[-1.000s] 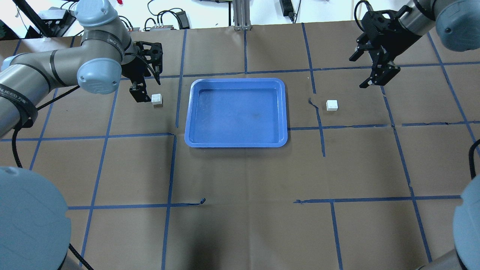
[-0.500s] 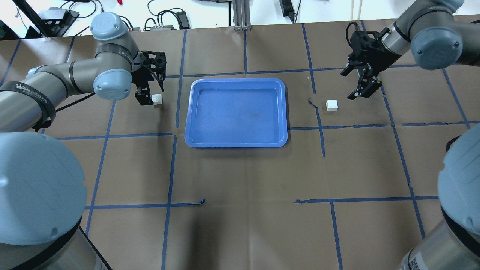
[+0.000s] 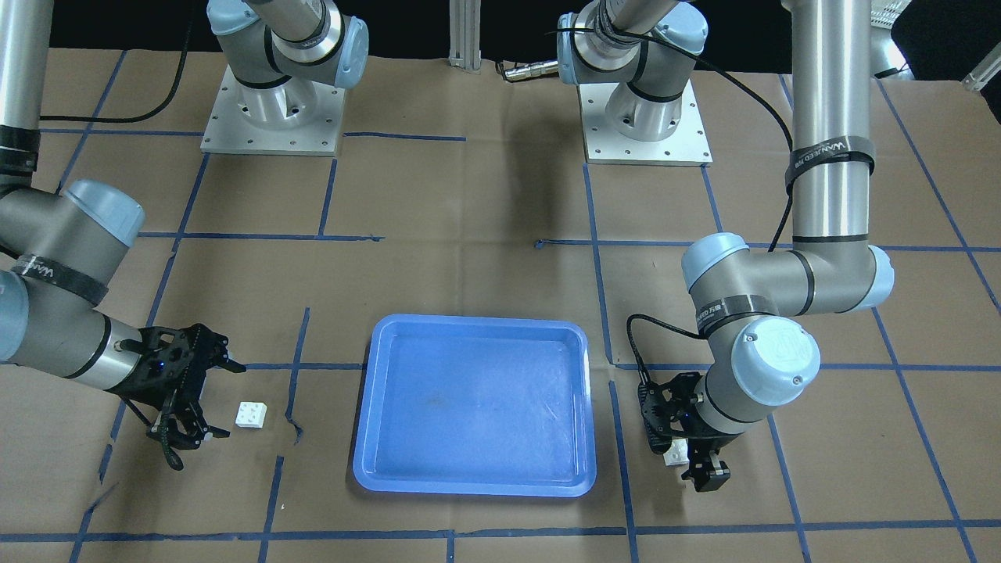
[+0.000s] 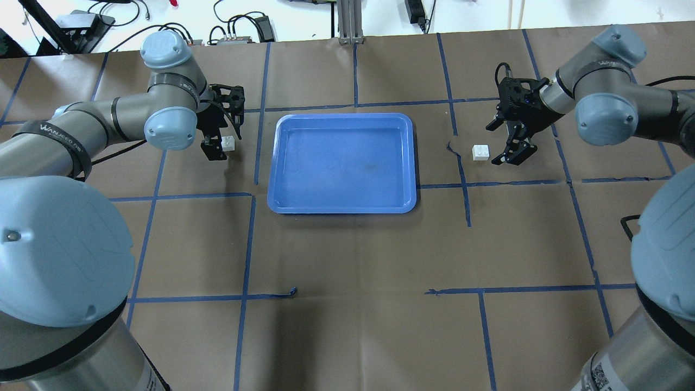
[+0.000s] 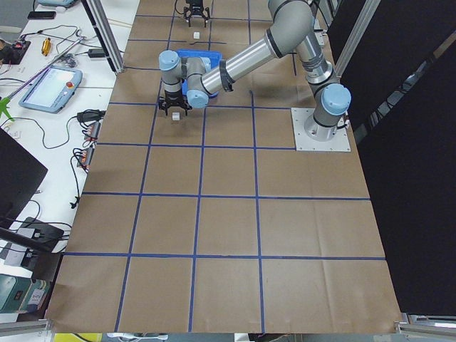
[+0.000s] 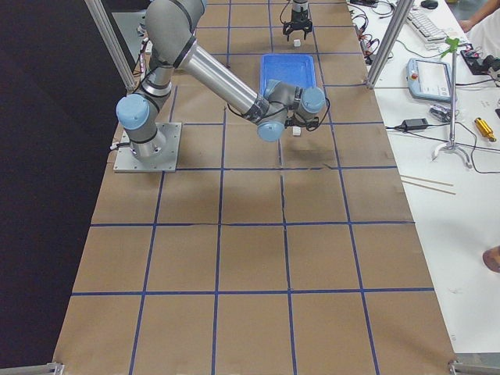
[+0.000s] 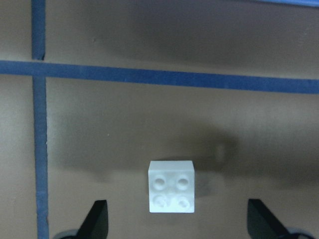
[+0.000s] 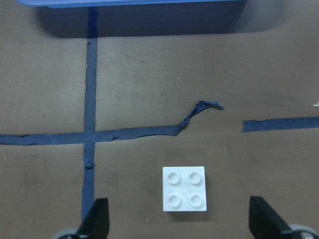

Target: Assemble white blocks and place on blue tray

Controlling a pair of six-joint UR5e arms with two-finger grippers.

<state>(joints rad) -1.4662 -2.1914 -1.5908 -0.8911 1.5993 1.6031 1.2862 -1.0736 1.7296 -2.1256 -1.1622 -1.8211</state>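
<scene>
**Position of parts.** You have two bricks, both apart, both lying on the brown paper table cover (image 4: 347, 250) and neither in the tray. The left block (image 7: 172, 186), a small white square plastic brick with four round studs, sits studs-up just beside the left rim of the blue tray (image 4: 414, 163), a large rectangular glossy plastic tray with rounded corners. The right block (image 8: 184, 189), its twin, sits studs-up near the tray's right rim, beside a lifted curl of blue tape (image 8: 207, 105).

**Grippers.** The left gripper (image 7: 179, 221) has its jaws spread wide and holds nothing. The right gripper (image 8: 180, 219) is the same: wide apart, empty.

**Governing relation.** In each wrist view the brick lies between the two finger lines, just ahead of the tips and roughly centred. The bricks are square, so there is no long axis to favour. Their flat sides run parallel to the fingers, so I judge no wrist turn is needed, only a straight advance and descent. Each arm is nearer its own brick. The side views suggest the left is lower.

**Markings.** The strap (image 3: 829, 152) on the left arm reads roughly "WANJEED". No writing is legible on bricks or tray.
</scene>
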